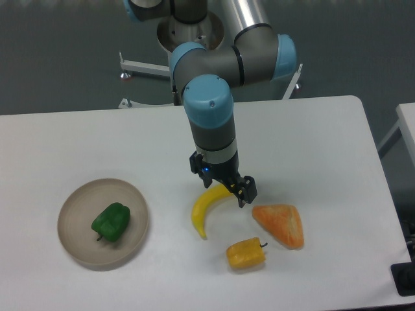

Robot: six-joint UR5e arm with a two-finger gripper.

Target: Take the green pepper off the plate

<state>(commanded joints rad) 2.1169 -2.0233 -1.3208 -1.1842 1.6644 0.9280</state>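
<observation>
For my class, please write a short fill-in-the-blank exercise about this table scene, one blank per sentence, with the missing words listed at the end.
1. The green pepper lies on the ____.
2. The gripper hangs above the upper end of the ____.
3. The yellow-orange pepper sits on the table, not on the plate, and its colour differs from the ____ pepper's.
4. The number of peppers in view is ____.

Missing words: plate; banana; green; two

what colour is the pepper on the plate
Dark green pepper, on the beige plate; fixed camera view.
</observation>
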